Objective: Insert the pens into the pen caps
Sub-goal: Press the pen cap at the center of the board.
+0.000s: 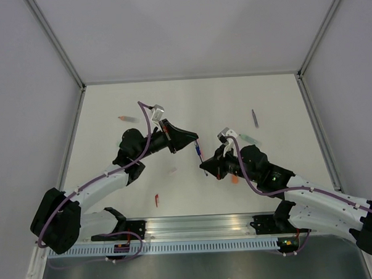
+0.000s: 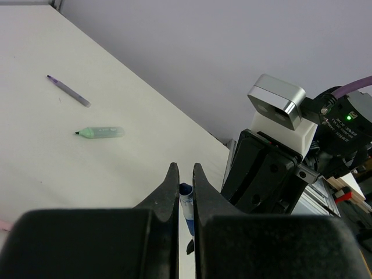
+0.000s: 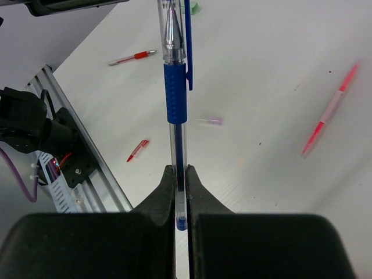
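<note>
A blue pen [image 3: 176,99] with a clear barrel is gripped near its rear end by my right gripper [image 3: 181,170], which is shut on it. The pen's tip end sits inside a clear cap with a blue clip [image 3: 187,46]. My left gripper [image 2: 183,168] is shut on that blue pen cap [image 2: 186,200]. In the top view the two grippers, left [image 1: 194,141] and right [image 1: 204,166], face each other over the table's middle with the pen [image 1: 198,153] between them, above the surface.
A mint green uncapped pen [image 2: 100,132] and a grey-purple pen [image 2: 68,92] lie at the far right. A red pen [image 3: 132,57], a red cap [image 3: 138,150], a small purple cap [image 3: 210,121] and a red-pink pen [image 3: 328,110] lie on the table. The aluminium rail [image 1: 202,225] runs along the near edge.
</note>
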`<state>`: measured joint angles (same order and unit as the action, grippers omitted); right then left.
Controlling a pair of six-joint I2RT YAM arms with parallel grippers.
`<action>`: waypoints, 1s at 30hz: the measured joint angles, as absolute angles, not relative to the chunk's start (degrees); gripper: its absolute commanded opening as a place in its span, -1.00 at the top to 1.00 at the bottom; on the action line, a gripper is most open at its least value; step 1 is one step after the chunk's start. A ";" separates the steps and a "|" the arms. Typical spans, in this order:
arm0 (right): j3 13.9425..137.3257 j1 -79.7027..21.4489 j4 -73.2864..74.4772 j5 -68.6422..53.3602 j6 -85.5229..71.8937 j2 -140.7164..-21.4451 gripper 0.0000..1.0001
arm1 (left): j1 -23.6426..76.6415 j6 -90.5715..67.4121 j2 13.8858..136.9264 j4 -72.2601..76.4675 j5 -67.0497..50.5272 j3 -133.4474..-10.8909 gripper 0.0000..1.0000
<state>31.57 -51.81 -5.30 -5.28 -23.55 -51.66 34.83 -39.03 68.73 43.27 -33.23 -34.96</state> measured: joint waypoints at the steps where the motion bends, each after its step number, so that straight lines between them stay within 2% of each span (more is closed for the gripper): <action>1: 31.57 -51.81 -5.04 -4.80 -23.22 -51.70 1.00 | 34.87 -39.16 69.14 43.46 -33.17 -34.96 0.95; 17: 33.58 -50.98 -5.10 -3.77 -22.20 -57.21 1.00 | 34.87 -37.87 71.09 42.26 -32.58 -36.01 0.95; 30: 35.09 -48.95 -4.60 -3.86 -20.95 -57.17 1.00 | 34.96 -33.12 71.26 38.57 -30.24 -38.92 0.95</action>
<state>35.09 -48.95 -4.60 -3.86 -20.95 -57.17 34.96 -33.12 71.26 38.57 -30.24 -38.92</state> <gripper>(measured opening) 0.031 0.067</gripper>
